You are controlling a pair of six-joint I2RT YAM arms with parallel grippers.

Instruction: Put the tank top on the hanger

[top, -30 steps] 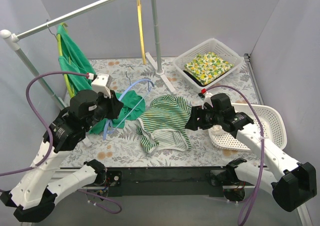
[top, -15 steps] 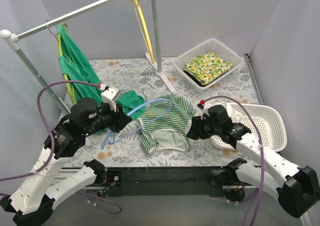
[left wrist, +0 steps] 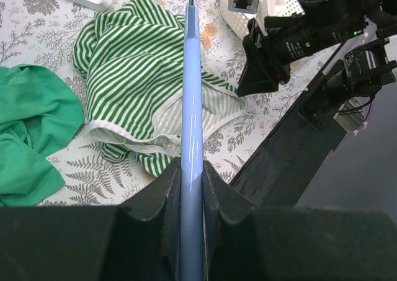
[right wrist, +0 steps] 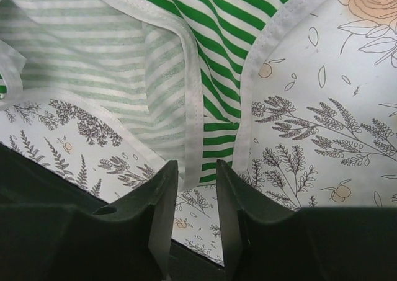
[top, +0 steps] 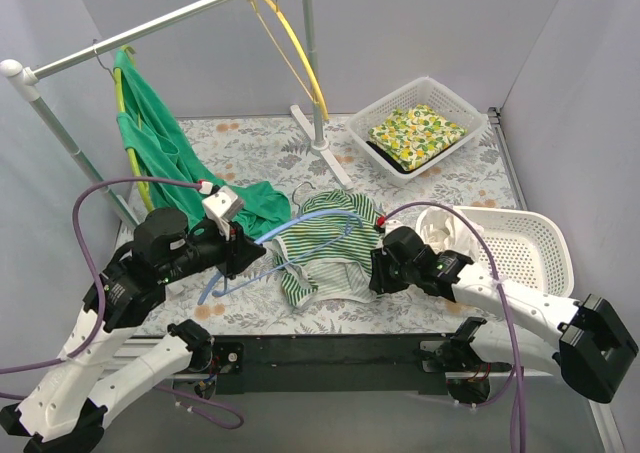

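- Top external: shows the tank top (top: 325,248) crumpled near the middle of the floral table (top: 250,143), the hanger (top: 300,221) lying slantwise across its upper half.
- Puts the left gripper (top: 255,245) at 9 o'clock of the striped cloth, clamped tight on the hanger's near end.
- Puts the right gripper (top: 376,271) low at 3 o'clock of the cloth, right at its edge.
- Takes in a plain green garment (top: 160,143) hung from the rail (top: 150,28) at 10 o'clock and trailing onto the table, a yellow hanger (top: 290,43) on the rail at 12 o'clock, a white basket (top: 440,85) holding yellow-patterned cloth (top: 415,133) at 1 o'clock, and a second white basket (top: 540,238) at 3 o'clock.
- Left wrist: catches both fingers (left wrist: 169,191) pressed tight against the hanger, seen edge-on as one blue bar running toward 12 o'clock, grey metal at its far tip.
- Sets the tank top under that bar, spread from centre toward 10 o'clock, just beside the green garment at 9 o'clock, with the right gripper at 2 o'clock close to the cloth's edge.
- Right wrist: finds the two fingers (right wrist: 162,200) parted by a narrow gap, gripping nothing, the end of a striped, white-hemmed strap lying on the table in that gap.
- Fills the frame from 9 to 1 o'clock with the tank top's stripes and hems, leaving bare floral table at 3 o'clock.
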